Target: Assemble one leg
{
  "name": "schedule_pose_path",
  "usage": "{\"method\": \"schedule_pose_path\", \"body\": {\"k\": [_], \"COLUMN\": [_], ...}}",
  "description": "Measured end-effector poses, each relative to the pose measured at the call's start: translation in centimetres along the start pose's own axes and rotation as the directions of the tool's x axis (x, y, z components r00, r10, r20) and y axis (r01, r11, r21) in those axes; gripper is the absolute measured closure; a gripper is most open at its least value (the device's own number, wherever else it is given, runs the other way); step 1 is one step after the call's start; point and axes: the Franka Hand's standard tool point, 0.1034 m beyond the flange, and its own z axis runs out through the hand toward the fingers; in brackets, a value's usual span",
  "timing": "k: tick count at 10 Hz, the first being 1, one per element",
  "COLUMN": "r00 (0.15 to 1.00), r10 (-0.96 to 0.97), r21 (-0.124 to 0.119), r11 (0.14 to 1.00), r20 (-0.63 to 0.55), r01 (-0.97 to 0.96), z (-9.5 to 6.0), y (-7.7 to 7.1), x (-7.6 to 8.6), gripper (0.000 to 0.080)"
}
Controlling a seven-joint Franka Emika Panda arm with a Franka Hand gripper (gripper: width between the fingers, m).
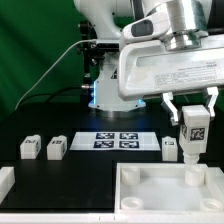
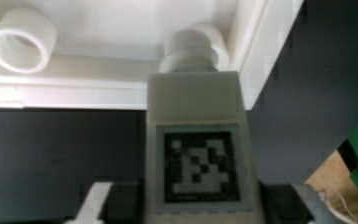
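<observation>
My gripper is shut on a white leg with a black-and-white tag and holds it upright over the far right corner of the big white tray. Its lower end is at or just above the tray. In the wrist view the held leg fills the middle, and its round tip is at the tray's inner corner, next to a round socket. Three more legs lie on the table: two at the exterior view's left and one near the tray.
The marker board lies flat on the black table between the loose legs. The robot base stands behind it. A white part sits at the exterior view's left edge. A green backdrop is behind.
</observation>
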Motion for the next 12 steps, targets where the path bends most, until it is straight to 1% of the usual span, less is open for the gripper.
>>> {"method": "schedule_pose_path", "body": {"k": [1,2,3,4,5,6,8,9,11,12], "r00": [0.999,0.999,0.999,0.997,0.996,0.996,0.996,0.997,0.998,0.998], "r10": [0.000,0.001,0.001,0.006,0.014,0.018,0.027,0.029,0.031,0.030], "r21": [-0.012,-0.008,-0.008,-0.011,-0.001,0.008,0.012,0.013,0.015,0.017], "r11": [1.000,1.000,1.000,1.000,1.000,1.000,1.000,1.000,0.999,0.999], "r20": [-0.053,-0.032,-0.036,-0.071,-0.084,-0.087,-0.082,-0.076,-0.058,-0.061], "r01": [-0.001,-0.001,-0.001,-0.006,-0.014,-0.017,-0.027,-0.028,-0.031,-0.029], "z": [0.1,0.3,0.4,1.1,2.1,2.7,4.3,4.8,5.6,5.7], "y": [0.3,0.2,0.2,0.4,0.2,-0.1,-0.2,-0.2,-0.4,-0.6], "x": [0.1,-0.3,-0.2,0.4,1.5,2.3,1.9,1.6,0.6,0.7], "gripper": [0.0506,0.0506,0.0506,0.0506,0.0506,0.0506,0.0506,0.0506,0.0506,0.0506]}}
